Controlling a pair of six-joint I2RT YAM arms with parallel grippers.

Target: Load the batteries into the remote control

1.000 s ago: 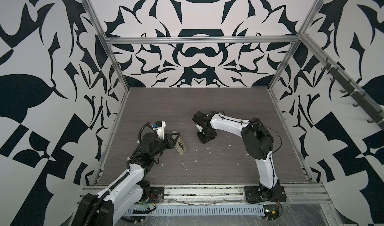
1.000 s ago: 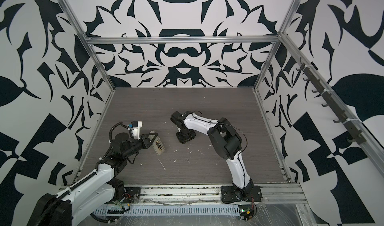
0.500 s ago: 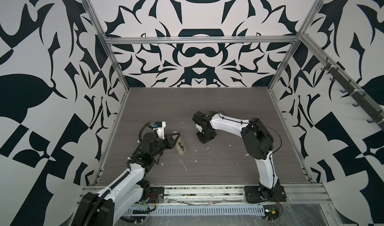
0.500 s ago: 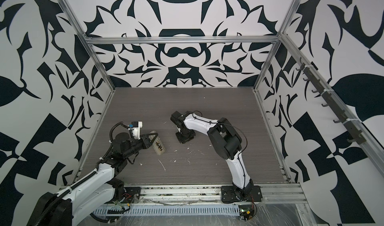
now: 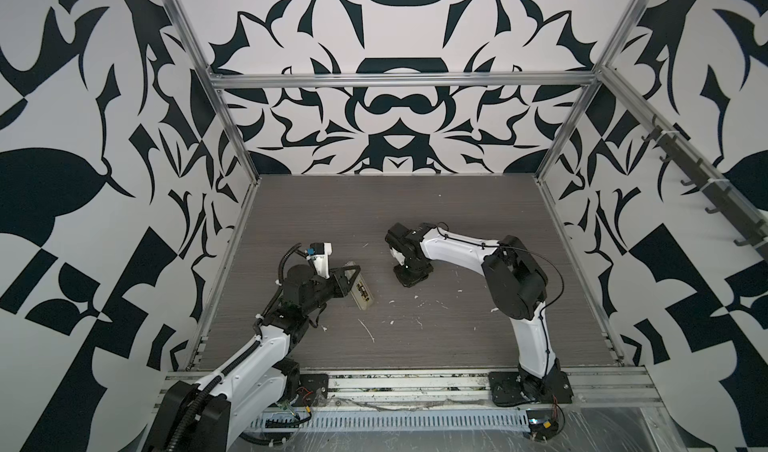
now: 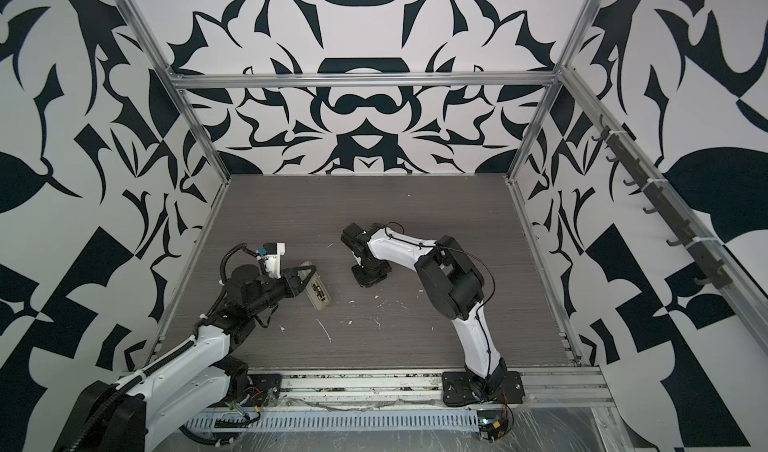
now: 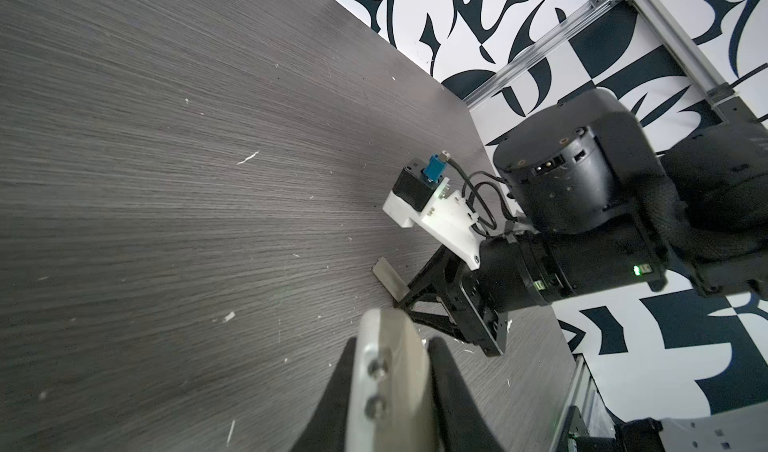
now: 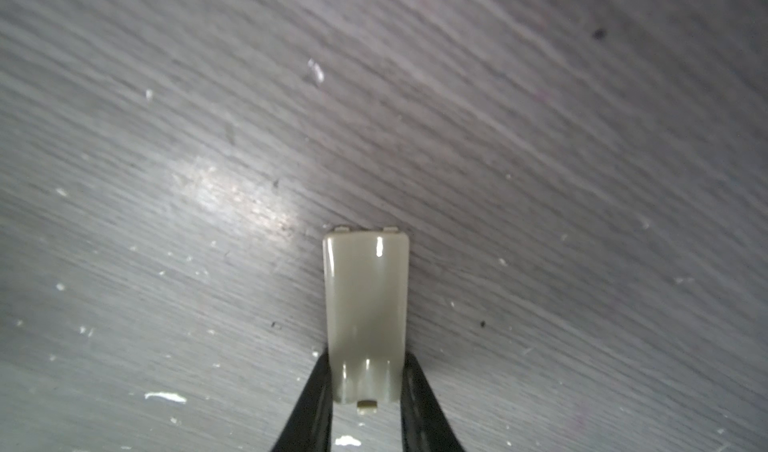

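**Robot grips battery cover, handset clamped in its other gripper**

Toward the front-left of the bench [image 5: 415, 213], the left gripper [image 7: 392, 354] is clamped on the remote control [image 5: 360, 291], recess side up. Dark shapes in the recess look like the batteries [image 6: 317, 291], though they are too small to be sure. Farther in, near the bench's middle, the right gripper [image 8: 365, 356] brackets the near end of the loose beige cover [image 8: 365, 296], which lies flat, jaws at its side edges. They have closed and grip it. Such a shallow pinch on glossy plastic could squirt the cover free, and tipping the handset could spill the batteries.
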